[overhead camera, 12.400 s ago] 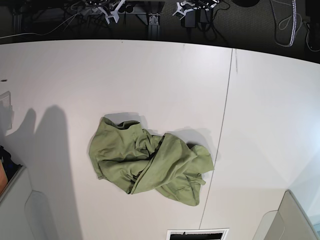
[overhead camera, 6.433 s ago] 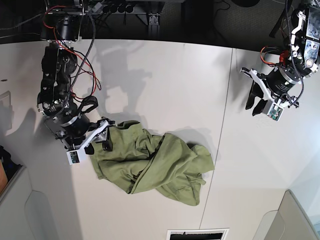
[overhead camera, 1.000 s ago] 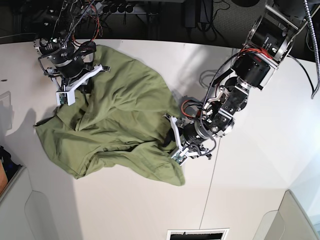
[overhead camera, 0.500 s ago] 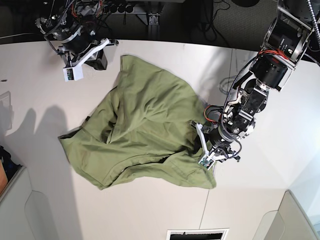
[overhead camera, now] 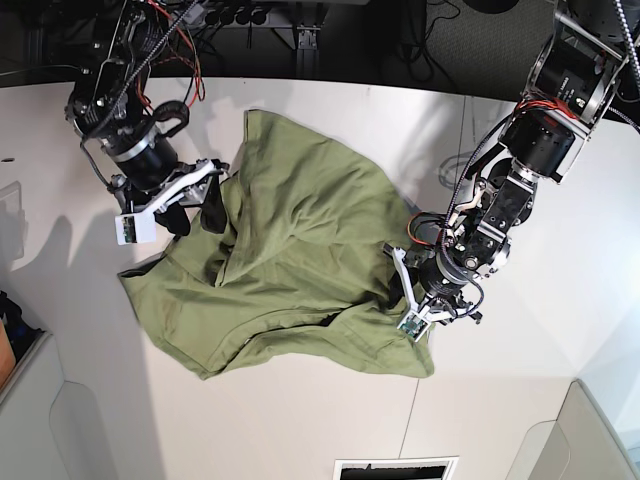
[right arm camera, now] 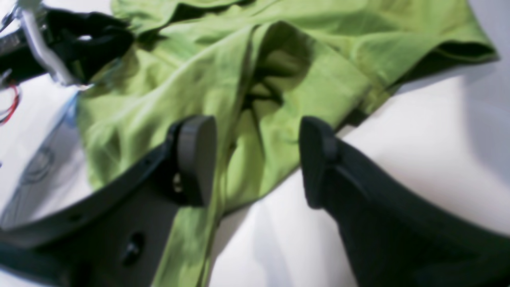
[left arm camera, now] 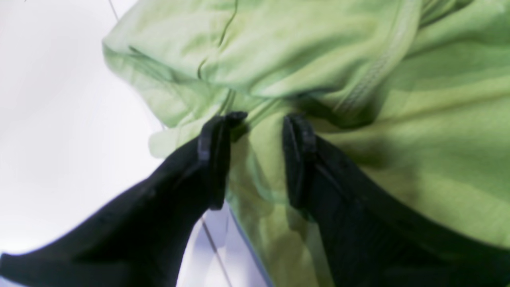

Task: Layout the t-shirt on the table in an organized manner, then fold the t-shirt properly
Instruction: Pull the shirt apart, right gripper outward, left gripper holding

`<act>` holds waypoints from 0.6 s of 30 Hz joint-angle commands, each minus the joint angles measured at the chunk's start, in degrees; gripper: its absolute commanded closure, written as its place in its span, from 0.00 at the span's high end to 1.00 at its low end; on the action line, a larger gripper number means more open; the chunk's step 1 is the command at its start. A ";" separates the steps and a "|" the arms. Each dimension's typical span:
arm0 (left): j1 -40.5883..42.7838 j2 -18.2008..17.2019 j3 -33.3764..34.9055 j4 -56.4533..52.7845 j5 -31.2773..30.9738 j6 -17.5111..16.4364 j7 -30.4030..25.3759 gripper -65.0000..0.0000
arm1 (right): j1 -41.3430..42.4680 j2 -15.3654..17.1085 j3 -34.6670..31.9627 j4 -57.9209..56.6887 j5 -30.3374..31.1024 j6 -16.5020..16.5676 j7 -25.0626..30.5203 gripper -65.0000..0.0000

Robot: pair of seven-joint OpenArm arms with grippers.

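Presently both pincers gape: left pincer (left arm camera: 257, 155) astride the t-shirt (overhead camera: 290, 265), right pincer (right arm camera: 255, 159) above it.

cables (overhead camera: 240, 15): dark tangle on the dark floor past the far edge of the counter, top of the base view
metal frame parts (overhead camera: 307, 45): grey upright pieces among those cables, near top centre
grey panel, lower right (overhead camera: 590, 440): pale slanted surface filling the bottom right corner of the base view
grey panel, lower left (overhead camera: 45, 420): similar pale surface in the bottom left corner
vent-like slot (overhead camera: 395, 468): dark rectangle with a light border, at the bottom edge
orange object (overhead camera: 5, 355): sliver at the left edge, too cropped to identify
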 commanded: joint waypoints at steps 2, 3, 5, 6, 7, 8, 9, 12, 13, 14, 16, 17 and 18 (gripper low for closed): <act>-0.44 -0.66 -0.04 -0.15 0.98 0.17 3.74 0.40 | 3.54 -0.02 -0.09 -3.34 0.87 0.72 1.57 0.51; -0.44 -0.66 -0.04 -0.15 0.98 0.15 3.74 0.40 | 4.96 -0.02 -0.17 -5.42 0.90 1.38 1.73 0.51; -0.42 -0.66 -0.04 -0.15 0.98 0.15 3.74 0.40 | 7.41 -0.02 -0.70 -8.96 1.07 2.99 1.70 0.51; -0.42 -0.66 -0.04 -0.15 0.98 0.17 3.74 0.40 | 8.44 -0.02 -1.25 -10.40 1.42 3.30 1.70 0.51; -0.42 -0.68 -0.04 -0.15 0.98 0.17 3.74 0.40 | 9.25 -0.04 -1.95 -11.47 1.88 3.30 1.70 0.51; -0.42 -0.66 -0.04 -0.15 0.98 0.17 3.74 0.40 | 9.99 -0.07 -2.82 -12.41 2.21 3.26 1.68 0.51; -0.42 -0.68 -0.04 -0.15 0.98 0.17 3.76 0.40 | 10.71 -0.17 -3.69 -13.20 2.19 3.26 1.68 0.51; -0.39 -0.68 -0.04 -0.15 0.98 0.17 3.76 0.40 | 11.93 -0.48 -6.27 -14.86 2.16 3.26 1.70 0.51; -0.39 -0.66 -0.04 -0.15 0.98 0.17 3.74 0.40 | 12.11 -0.63 -7.04 -15.08 2.14 3.26 1.70 0.50; -0.39 -0.66 -0.04 -0.15 0.98 0.17 3.76 0.40 | 12.13 -0.92 -7.69 -15.15 2.14 3.23 1.68 0.46; -0.39 -0.66 -0.04 -0.15 0.98 0.17 3.74 0.40 | 12.09 -1.29 -8.50 -15.15 2.16 3.21 1.66 0.31; -0.42 -0.66 -0.04 -0.15 0.98 0.17 3.74 0.40 | 12.09 -1.46 -8.72 -15.15 2.16 3.23 1.64 0.22; -0.42 -0.66 -0.04 -0.15 0.98 0.17 3.74 0.40 | 12.09 -1.70 -8.87 -15.15 2.16 3.26 1.64 0.14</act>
